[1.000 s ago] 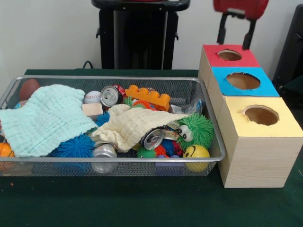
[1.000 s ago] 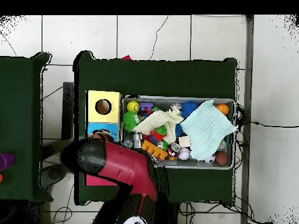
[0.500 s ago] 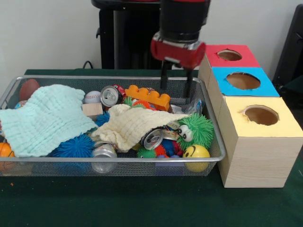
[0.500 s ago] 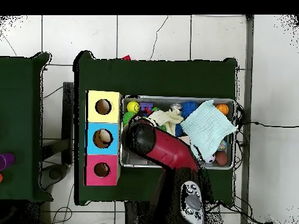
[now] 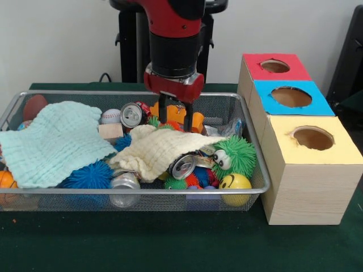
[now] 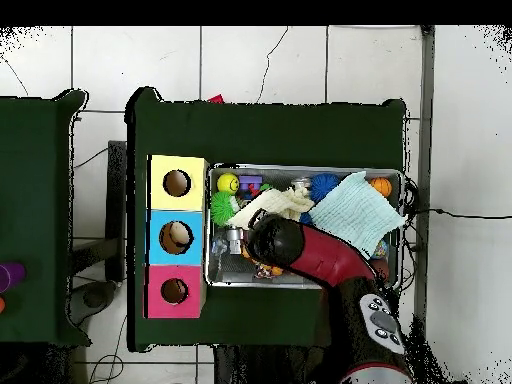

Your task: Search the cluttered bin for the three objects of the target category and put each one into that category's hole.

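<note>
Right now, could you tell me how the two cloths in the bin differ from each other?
The mint green cloth is the larger and lies spread fairly flat at one end of the wire bin. The cream cloth is smaller, more rumpled, and sits mid-bin, draped over toys with a can poking out beneath its edge. The end effector hangs just behind the cream cloth, well away from the green one. Both have a crinkled weave and cover other items.

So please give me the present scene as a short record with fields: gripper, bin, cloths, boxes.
gripper: gripper open, fingers down at the orange toy brick
bin: wire mesh bin, full of toys, balls and cans
cloths: mint cloth on one side, cream cloth in the middle
boxes: red box, blue box, yellow box, in a row beside the bin
</note>
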Controlling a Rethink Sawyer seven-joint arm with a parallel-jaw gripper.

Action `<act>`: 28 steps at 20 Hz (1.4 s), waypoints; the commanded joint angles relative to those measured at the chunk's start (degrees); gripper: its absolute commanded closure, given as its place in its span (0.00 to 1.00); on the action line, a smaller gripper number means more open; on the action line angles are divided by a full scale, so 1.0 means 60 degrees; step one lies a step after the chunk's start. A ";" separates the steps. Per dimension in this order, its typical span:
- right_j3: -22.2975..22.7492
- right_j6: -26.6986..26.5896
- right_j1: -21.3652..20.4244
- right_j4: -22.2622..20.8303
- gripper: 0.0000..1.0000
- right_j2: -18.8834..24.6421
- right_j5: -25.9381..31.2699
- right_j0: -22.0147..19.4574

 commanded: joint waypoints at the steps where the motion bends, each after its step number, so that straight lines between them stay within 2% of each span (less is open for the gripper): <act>1: -0.0551 -0.1379 0.0329 -0.1316 0.00 0.1654 0.0366 -0.0507; 9: -0.0982 -0.1294 0.0345 -0.2227 0.00 0.1891 0.0838 -0.0840; 12: -0.1335 -0.1760 0.0289 -0.2678 0.00 0.1937 0.1493 -0.1010; 19: -0.1871 -0.3095 -0.0185 -0.3493 0.00 0.2659 0.3021 -0.2202; 23: -0.2195 -0.3245 -0.0126 -0.3765 0.00 0.3168 0.3588 -0.2648; 28: -0.2434 -0.3268 0.0030 -0.4118 0.00 0.3662 0.3865 -0.3060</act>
